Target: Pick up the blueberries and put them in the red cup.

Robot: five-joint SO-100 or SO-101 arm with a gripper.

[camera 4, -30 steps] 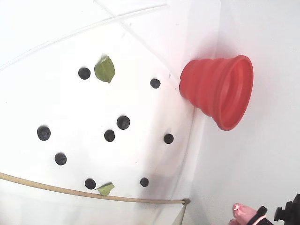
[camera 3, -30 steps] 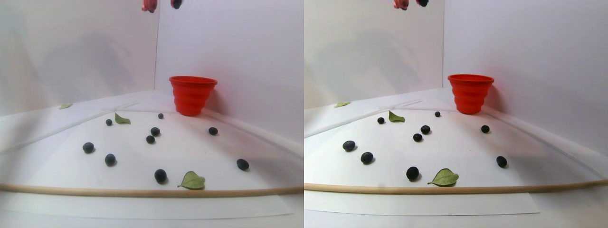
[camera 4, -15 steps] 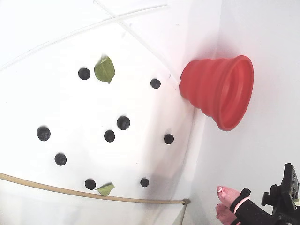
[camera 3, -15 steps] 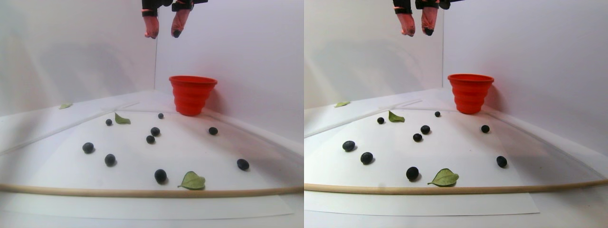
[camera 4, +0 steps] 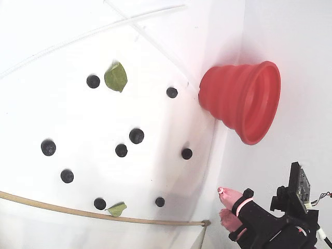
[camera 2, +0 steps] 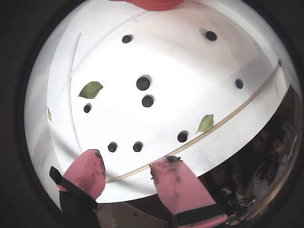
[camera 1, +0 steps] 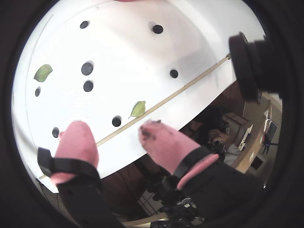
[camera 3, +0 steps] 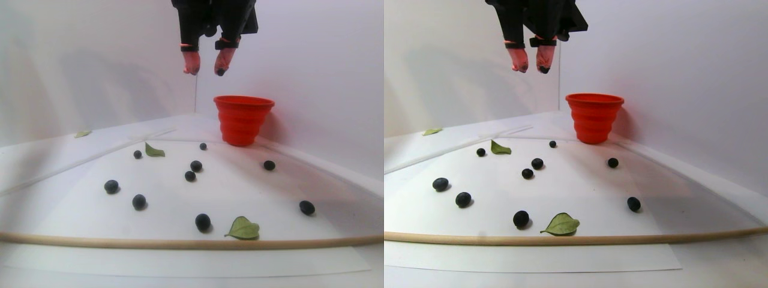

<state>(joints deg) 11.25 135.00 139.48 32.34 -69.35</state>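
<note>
Gripper [camera 3: 207, 71] hung high above the scattered blueberries [camera 3: 203, 222]

Its fingers are spread and empty, ready for a berry; the red cup [camera 3: 243, 120] is set against the wall.

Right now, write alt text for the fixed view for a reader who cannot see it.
Nine blueberries and two green leaves lie scattered on a white sheet, with a red cup at its right edge. An open, empty pink-tipped pincer enters at lower right, above a thin wooden rod.
</note>
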